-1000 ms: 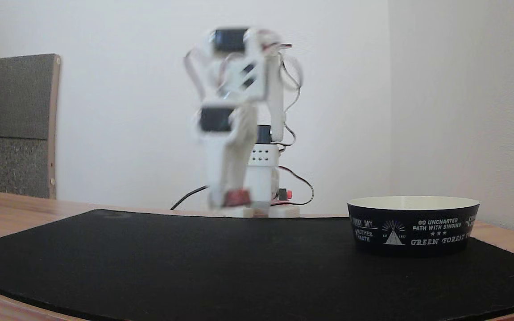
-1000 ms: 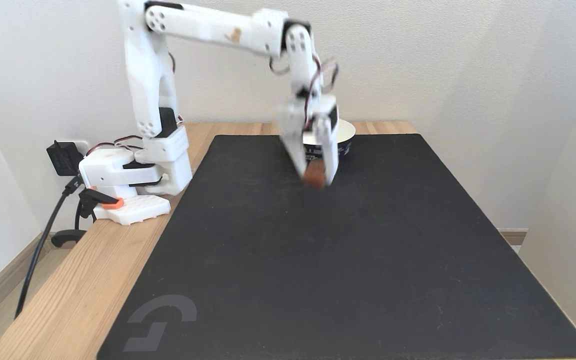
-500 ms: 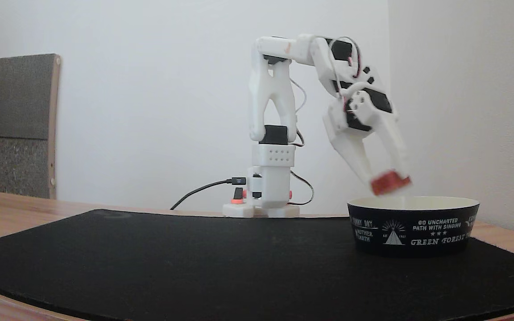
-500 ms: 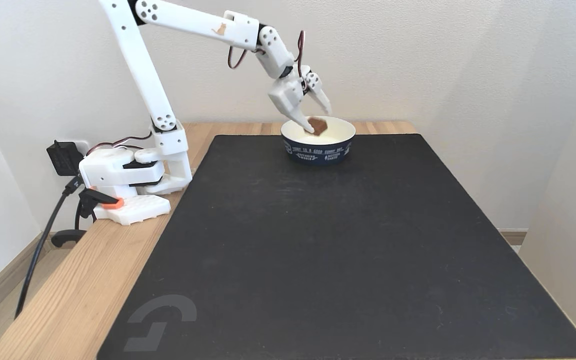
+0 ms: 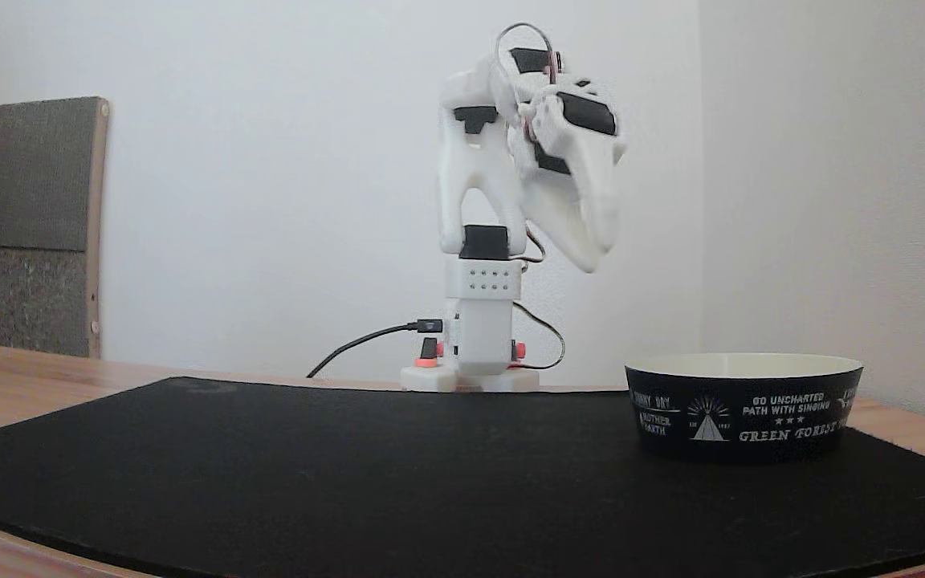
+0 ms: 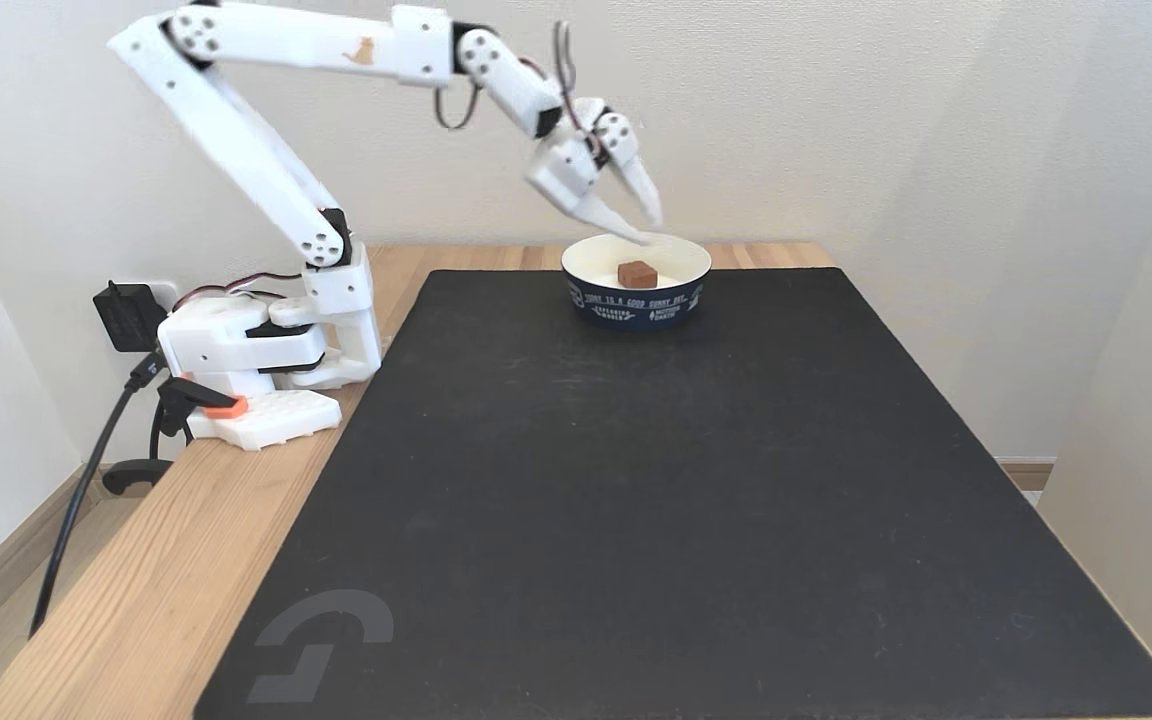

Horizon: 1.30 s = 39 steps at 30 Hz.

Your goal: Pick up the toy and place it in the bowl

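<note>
The red toy (image 6: 637,273) lies loose on the cream inside of the bowl (image 6: 598,296), seen from the high fixed view. In the low fixed view the bowl (image 5: 743,409) stands at the right of the black mat and its black wall hides the toy. My gripper (image 6: 648,225) hangs open well above and back from the bowl, holding nothing. In the low fixed view the gripper (image 5: 597,255) is raised well above the table, left of the bowl, and slightly blurred.
A black mat (image 6: 656,480) covers most of the wooden table (image 6: 136,560). The arm's base (image 6: 246,350) with cables stands at the table's left edge. A wall rises close behind the bowl. A grey panel (image 5: 25,225) stands at the far left.
The gripper carried the toy from the mat to the bowl, opened and let it drop inside, then lifted up and back from the bowl.
</note>
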### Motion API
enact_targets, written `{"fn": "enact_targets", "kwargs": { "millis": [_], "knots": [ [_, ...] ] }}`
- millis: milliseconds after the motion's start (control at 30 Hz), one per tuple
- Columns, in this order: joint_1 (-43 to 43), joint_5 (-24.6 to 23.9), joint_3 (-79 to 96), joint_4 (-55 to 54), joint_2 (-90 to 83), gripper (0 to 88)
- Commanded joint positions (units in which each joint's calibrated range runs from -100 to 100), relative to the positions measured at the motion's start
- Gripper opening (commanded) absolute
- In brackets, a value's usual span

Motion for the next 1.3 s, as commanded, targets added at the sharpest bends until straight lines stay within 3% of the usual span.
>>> {"fn": "enact_targets", "kwargs": {
  "millis": [0,200,300,500,1267],
  "knots": [
    [2.69,-0.31,16.80,-0.35,-15.17,7.0],
    [2.44,-9.18,42.22,0.16,-43.34,2.0],
    [2.44,-9.24,48.89,0.58,-52.51,2.0],
    [2.78,-9.24,59.17,11.59,-72.36,2.0],
    [2.94,-8.92,59.08,13.62,-72.02,2.1]
  ]
}}
